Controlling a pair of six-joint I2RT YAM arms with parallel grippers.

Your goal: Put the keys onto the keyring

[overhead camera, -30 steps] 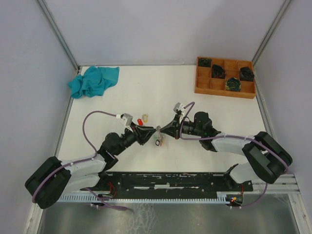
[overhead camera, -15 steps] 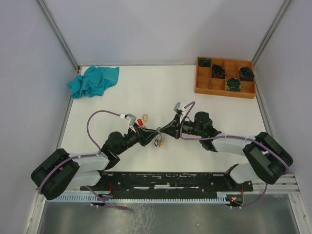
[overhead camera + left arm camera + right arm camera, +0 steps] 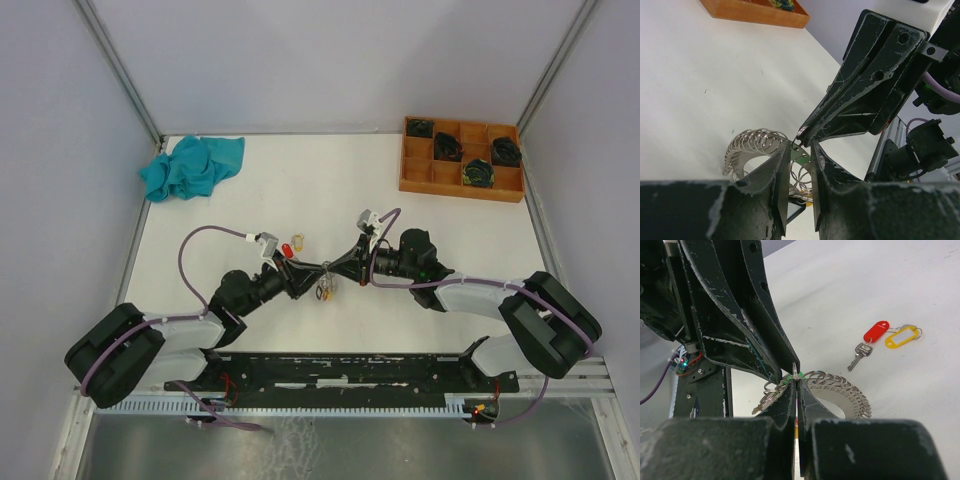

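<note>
The keyring [image 3: 324, 291] is a silvery ribbed ring [image 3: 842, 389] hanging just below the point where both grippers meet at mid-table. My right gripper [image 3: 796, 382] is shut on one of its thin split rings, and its tip [image 3: 802, 134] shows in the left wrist view. My left gripper [image 3: 800, 148] faces it with its jaws a narrow gap apart. A green tag [image 3: 799, 153] and small rings sit in that gap, and the ribbed ring [image 3: 752, 145] curves off to the left. A red-tagged key [image 3: 875, 332] and a yellow-tagged key [image 3: 902, 336] lie loose on the table [image 3: 288, 249].
A teal cloth [image 3: 192, 166] lies at the back left. A wooden tray [image 3: 460, 190] at the back right holds black coils with green marks. A black rail [image 3: 350, 366] runs along the near edge between the arm bases.
The left arm has moved slightly to the right and its jaws have narrowed a little. The right arm has not moved and stays shut.
</note>
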